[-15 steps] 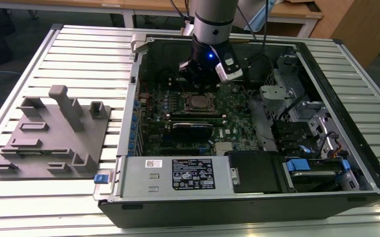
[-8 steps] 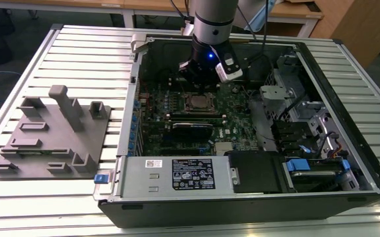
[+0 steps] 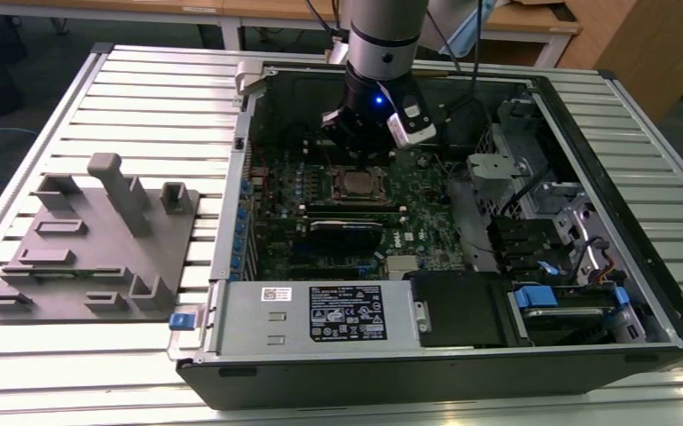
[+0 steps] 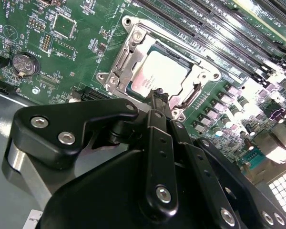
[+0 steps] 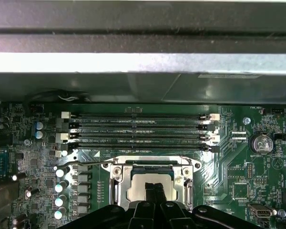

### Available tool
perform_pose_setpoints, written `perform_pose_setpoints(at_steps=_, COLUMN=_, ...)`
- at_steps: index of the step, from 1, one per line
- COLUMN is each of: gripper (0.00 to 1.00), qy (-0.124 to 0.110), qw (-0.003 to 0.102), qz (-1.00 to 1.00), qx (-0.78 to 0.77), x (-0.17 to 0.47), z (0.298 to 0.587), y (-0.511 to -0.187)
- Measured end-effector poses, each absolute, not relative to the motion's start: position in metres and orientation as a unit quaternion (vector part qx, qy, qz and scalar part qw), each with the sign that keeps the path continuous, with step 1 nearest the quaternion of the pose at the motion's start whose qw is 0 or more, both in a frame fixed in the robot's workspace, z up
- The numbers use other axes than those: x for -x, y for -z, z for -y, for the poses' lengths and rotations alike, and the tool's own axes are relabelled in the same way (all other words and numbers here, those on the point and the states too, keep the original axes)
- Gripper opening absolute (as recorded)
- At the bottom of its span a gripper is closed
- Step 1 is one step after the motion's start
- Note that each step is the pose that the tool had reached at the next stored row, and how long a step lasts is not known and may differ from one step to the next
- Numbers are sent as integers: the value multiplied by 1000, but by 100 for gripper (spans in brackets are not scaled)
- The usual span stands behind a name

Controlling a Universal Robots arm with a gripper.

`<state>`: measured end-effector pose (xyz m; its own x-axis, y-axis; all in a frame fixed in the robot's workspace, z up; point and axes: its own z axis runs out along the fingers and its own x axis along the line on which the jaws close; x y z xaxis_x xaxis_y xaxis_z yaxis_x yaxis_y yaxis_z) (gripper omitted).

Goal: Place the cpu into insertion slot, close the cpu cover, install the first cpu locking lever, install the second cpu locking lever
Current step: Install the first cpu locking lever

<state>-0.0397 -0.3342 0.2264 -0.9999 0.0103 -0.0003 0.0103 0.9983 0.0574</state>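
Black linkage bars of the hand (image 4: 157,95) sit closest in the second wrist view. Its two fingers are drawn together with nothing between them, and the tips hang right at the edge of the cpu (image 4: 157,71). The chip lies flat in the insertion slot (image 5: 148,168), and the cpu cover (image 4: 127,59) is folded down around it so the metal top shows through the window. I judge the narrow, closed finger pair suits pushing or hooking small parts here rather than carrying anything. A thin lever rod (image 5: 93,163) stands raised from the cover's corner next to the memory slots (image 5: 138,129); it is not hooked.

In the exterior view, the arm comes down into the computer case (image 3: 625,177) from twelve o'clock of the socket. Room is tight: the case wall (image 5: 143,62) stands close behind the memory slots. The grey power box (image 3: 317,315) lies at six o'clock and the drive cage (image 3: 519,169) at three o'clock. At nine o'clock, outside the case, a grey fixture block (image 3: 93,248) rests on the slatted table (image 3: 153,89), well apart from the work.
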Motion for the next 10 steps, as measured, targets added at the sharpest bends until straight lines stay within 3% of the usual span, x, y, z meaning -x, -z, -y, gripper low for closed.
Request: perform_pose_setpoints(at_steps=10, gripper=10, qy=-32, qw=0, qz=-999, qx=-4, x=40, z=334, y=-226)
